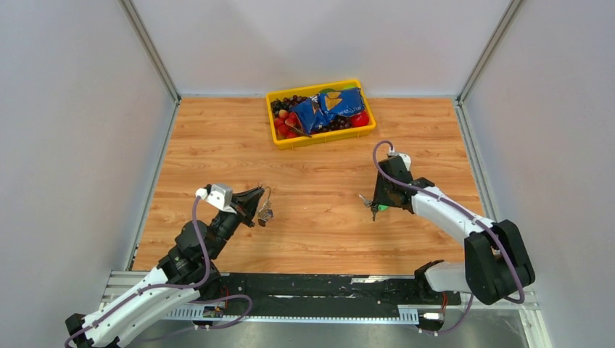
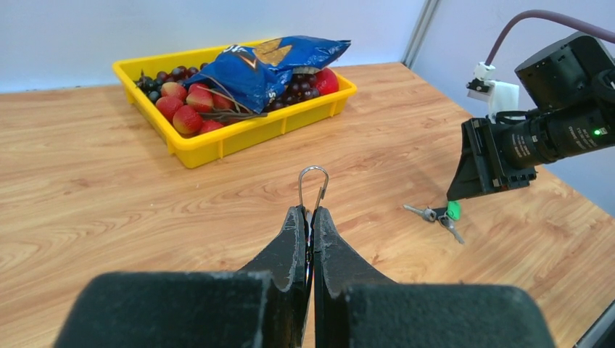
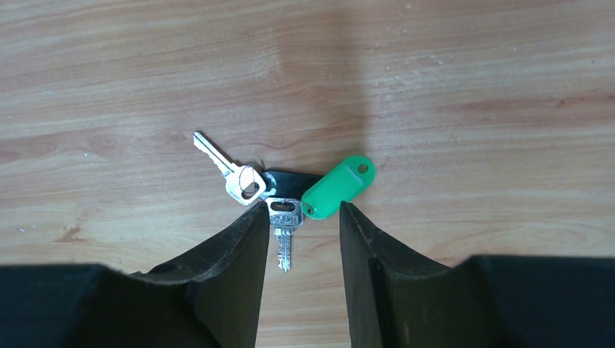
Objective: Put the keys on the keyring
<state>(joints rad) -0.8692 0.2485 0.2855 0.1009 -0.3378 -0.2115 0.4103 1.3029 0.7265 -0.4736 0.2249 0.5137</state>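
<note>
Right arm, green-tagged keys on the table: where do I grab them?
Probably the hub of the keys, where both heads meet the green tag. Come straight down: they lie flat, fanned out, and the open right gripper straddles that hub.

2 loose keys (image 3: 284,217), 1 green tag (image 3: 338,187), 1 keyring (image 2: 313,185), 1 yellow tray (image 2: 239,138).
</note>
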